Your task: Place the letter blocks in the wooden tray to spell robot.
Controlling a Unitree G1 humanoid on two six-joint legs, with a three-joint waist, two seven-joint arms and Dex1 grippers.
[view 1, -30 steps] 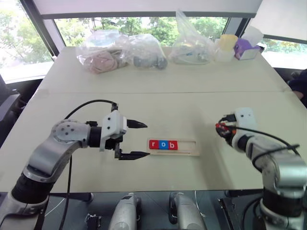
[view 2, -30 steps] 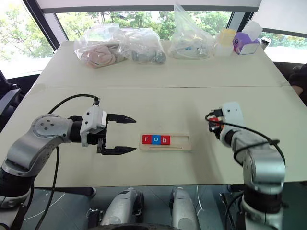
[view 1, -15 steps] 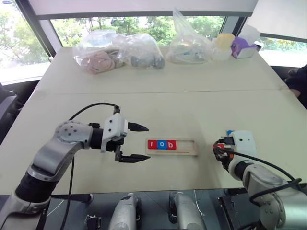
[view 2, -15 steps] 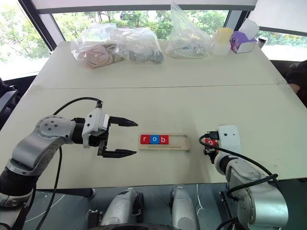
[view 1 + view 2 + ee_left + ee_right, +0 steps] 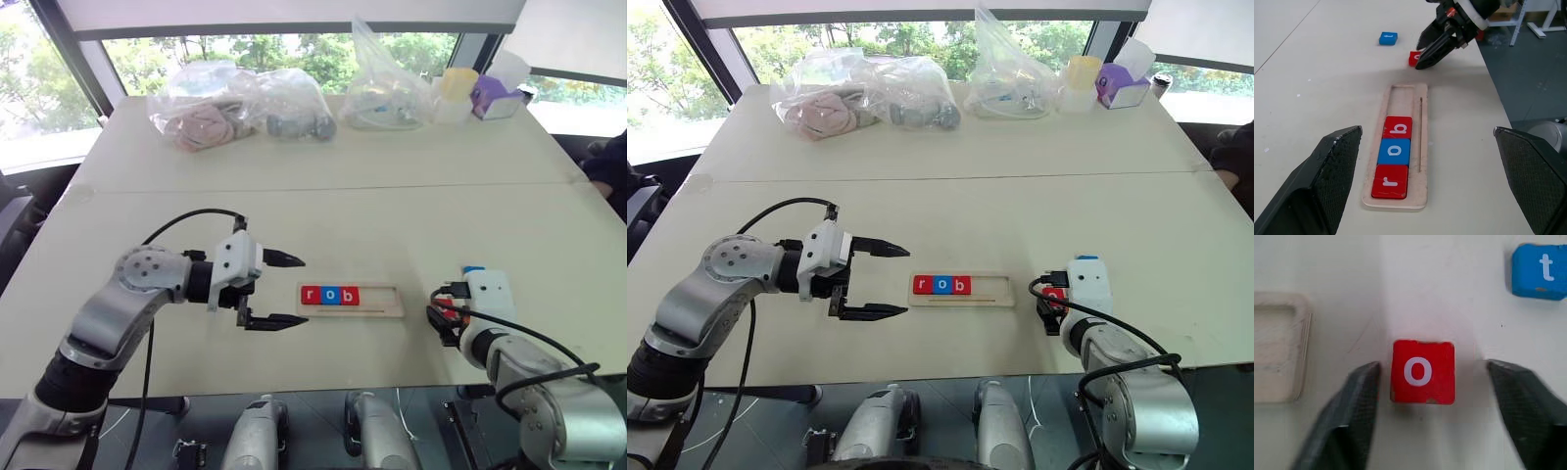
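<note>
The wooden tray (image 5: 384, 300) lies mid-table with the red r (image 5: 312, 295), blue o (image 5: 331, 295) and red b (image 5: 350, 296) letter blocks filling its left end; its right part is bare. My left gripper (image 5: 297, 291) hovers open just left of the tray. To the tray's right, my right gripper (image 5: 1432, 369) is open and low over the table, its fingers (image 5: 1347, 421) standing either side of a red o block (image 5: 1422, 372) with a gap on each side. A blue t block (image 5: 1540, 270) lies just beyond it on the table.
Three clear plastic bags (image 5: 206, 103) of objects, a pale yellow cup (image 5: 460, 86) and a purple box (image 5: 495, 98) line the table's far edge. A seam (image 5: 392, 188) crosses the table between them and the tray.
My right gripper has come down and back toward the table's near edge and opened, now straddling the red o block. The left gripper has stayed in place, open.
</note>
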